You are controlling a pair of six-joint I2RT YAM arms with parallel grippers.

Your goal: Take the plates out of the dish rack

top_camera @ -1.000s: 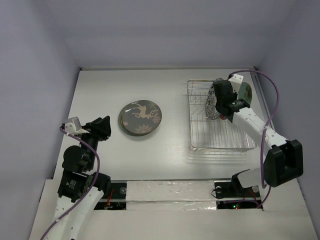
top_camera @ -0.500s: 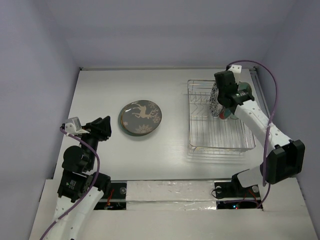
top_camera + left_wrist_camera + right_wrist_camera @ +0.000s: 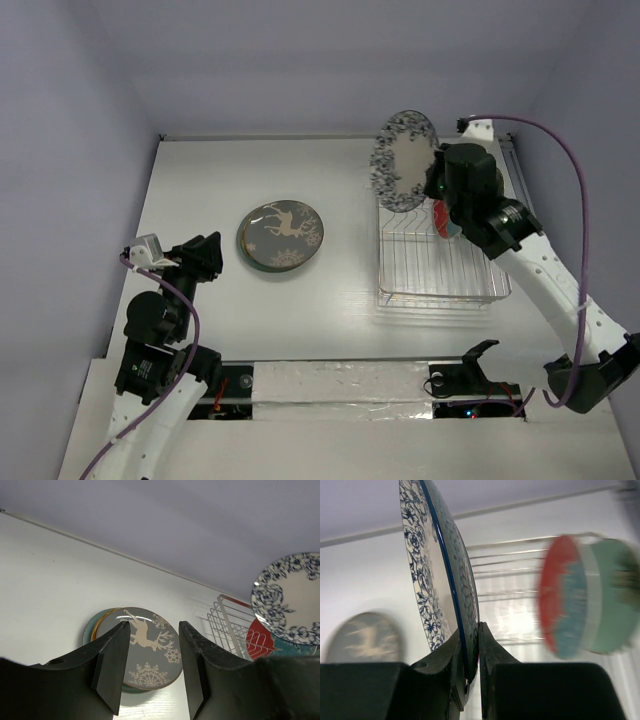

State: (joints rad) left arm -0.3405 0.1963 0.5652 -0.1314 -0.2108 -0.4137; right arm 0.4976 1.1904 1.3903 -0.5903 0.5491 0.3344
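The left gripper (image 3: 151, 672) waits at the left side, at about eight o'clock of the deer plate (image 3: 281, 235). Its jaws stand well apart and hold nothing. The deer plate lies flat on the table (image 3: 200, 180), and two other rims (image 3: 91, 630), teal and gold, show beneath it, so it tops a stack.

At three o'clock of that stack sits the rack (image 3: 440, 275). A red plate (image 3: 555, 600) and a mint plate (image 3: 605, 610) stand on edge at its far end. The right wrist view is blurred there, so I cannot say how firmly the prongs hold them.

Over the rack's far left corner, at about eleven o'clock, the right gripper (image 3: 468, 652) is closed tight on the lower rim of the floral plate (image 3: 403, 160). The plate is held nearly upright, clear of the wires.

These plates look like glazed ceramic: stiff, weighty, slick and liable to chip. A rim pinch gives little contact with most of the weight off to one side, so the plate could pivot or slip. The exposed rim is the only place to grip, squarely and deep.
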